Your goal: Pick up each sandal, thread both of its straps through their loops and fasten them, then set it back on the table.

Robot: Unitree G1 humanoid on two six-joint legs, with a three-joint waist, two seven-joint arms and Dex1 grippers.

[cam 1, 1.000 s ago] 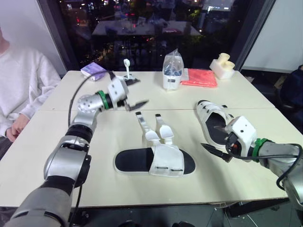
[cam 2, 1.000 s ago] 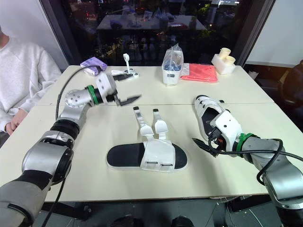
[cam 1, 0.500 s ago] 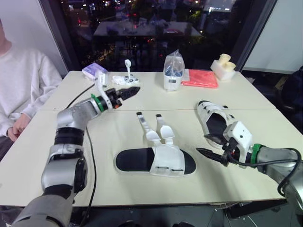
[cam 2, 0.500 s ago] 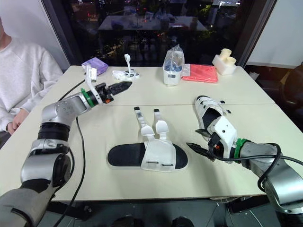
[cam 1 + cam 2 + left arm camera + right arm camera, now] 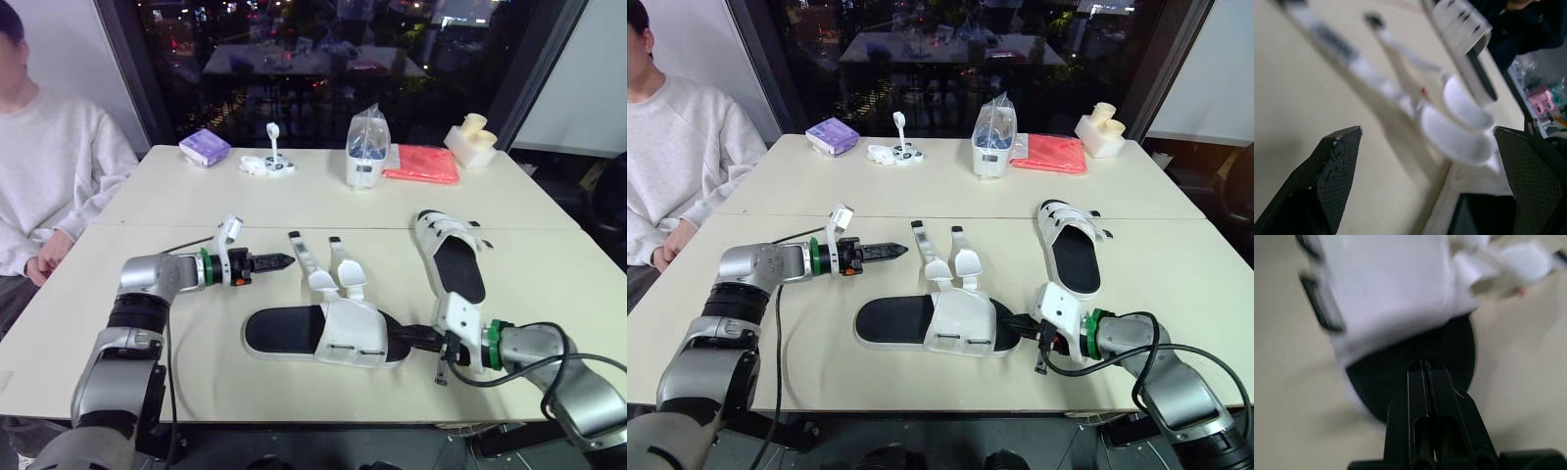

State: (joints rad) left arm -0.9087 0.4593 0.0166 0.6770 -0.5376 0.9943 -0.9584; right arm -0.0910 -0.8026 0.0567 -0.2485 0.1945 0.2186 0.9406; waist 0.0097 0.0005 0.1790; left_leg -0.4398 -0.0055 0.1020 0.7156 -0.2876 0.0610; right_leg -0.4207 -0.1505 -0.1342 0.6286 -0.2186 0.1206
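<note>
Pale desk [image 5: 176, 201] by dark windows: pickup of the open sandal [image 5: 338, 331] seems underway.
Right gripper [image 5: 406, 335] jaws pressed together at its sole; left gripper [image 5: 287, 260] jaws spread, should close on a loose strap [image 5: 300, 258].

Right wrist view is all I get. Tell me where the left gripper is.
Observer: The left gripper hovers low over the table, open, aimed at the loose straps of the near sandal, just short of them.
Operator: Now the second one.
Observer: The other sandal lies flat on the table, beyond the right gripper and apart from it.
Operator: Report anyone nearby.
Observer: A person in a pale sweater sits by the table's left side.
</note>
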